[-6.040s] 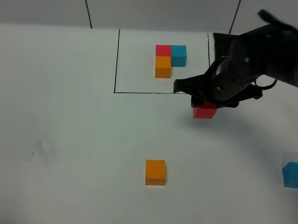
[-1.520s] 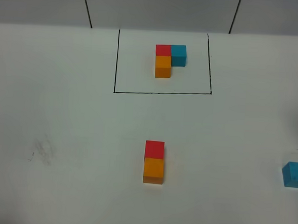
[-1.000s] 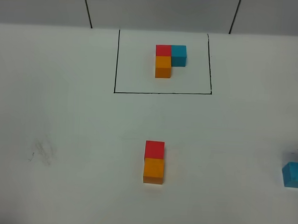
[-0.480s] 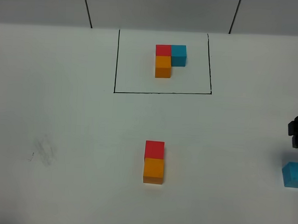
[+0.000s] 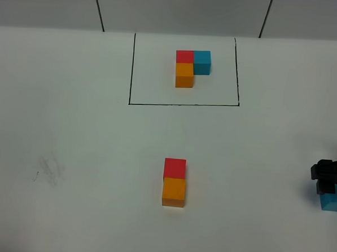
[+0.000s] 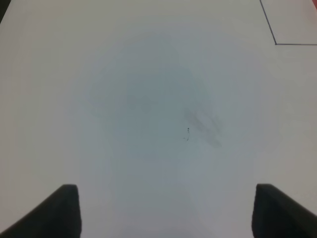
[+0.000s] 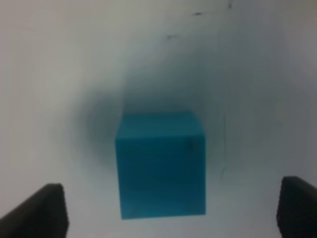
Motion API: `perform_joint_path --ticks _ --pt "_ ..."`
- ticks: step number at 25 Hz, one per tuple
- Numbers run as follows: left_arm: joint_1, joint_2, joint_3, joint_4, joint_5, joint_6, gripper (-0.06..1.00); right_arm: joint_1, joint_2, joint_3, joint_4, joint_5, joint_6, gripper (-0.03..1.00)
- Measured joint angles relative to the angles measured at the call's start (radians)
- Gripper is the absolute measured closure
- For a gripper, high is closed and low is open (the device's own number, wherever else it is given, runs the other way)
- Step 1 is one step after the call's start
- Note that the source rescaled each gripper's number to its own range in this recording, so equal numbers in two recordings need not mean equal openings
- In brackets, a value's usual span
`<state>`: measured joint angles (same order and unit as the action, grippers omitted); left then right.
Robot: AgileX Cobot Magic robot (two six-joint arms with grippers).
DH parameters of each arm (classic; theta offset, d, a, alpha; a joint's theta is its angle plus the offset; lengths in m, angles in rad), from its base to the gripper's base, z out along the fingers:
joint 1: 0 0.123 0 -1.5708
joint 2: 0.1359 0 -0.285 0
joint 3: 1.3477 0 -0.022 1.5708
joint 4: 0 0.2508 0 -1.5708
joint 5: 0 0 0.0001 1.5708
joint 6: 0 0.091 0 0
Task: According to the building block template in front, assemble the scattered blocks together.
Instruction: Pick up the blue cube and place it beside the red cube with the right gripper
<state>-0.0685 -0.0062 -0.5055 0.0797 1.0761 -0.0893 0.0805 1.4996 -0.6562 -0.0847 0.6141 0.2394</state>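
White flat surface (image 5: 72, 126), seen from high. Far middle: the building block template (image 5: 189, 68), an L of three small cubes, red at the far left, blue touching its right side, orange touching its near side, all inside a thin black drawn rectangle (image 5: 184, 105). Scattered blocks, unframed: a small matte red cube (image 5: 175, 167) and a small matte orange cube (image 5: 174, 192) sit near the middle of the surface. They touch face to face, red on the far side and orange on the near side, well apart from the template. The third, a small matte blue cube (image 5: 334, 202), lies alone at the right edge of the high view, well apart from that pair. Right pincer (image 7: 172, 212) hangs over the blue cube; in the high view its black body covers the cube's far part. Right wrist view: the cube sits between the two dark fingertips (image 7: 47, 210) with a clear gap of surface on each side, jaws wide, nothing gripped. Whether the tips reach the surface, cannot tell. Left pincer (image 6: 168, 210) is outside the high view. Its wrist view shows jaws wide with only bare surface between the tips, a faint grey smudge (image 6: 203, 126) ahead, and a corner of the black rectangle at the picture's edge.
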Motion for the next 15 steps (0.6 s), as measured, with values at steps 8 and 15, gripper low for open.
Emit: perform_joint_path --ticks 8,15 --pt "0.0 0.0 0.0 0.0 0.0 0.0 0.35 0.0 0.077 0.025 0.001 -0.096 -0.003 0.18" --pt "0.0 0.0 0.0 0.0 0.0 0.0 0.35 0.0 0.153 0.025 0.004 -0.14 -0.011 0.22"
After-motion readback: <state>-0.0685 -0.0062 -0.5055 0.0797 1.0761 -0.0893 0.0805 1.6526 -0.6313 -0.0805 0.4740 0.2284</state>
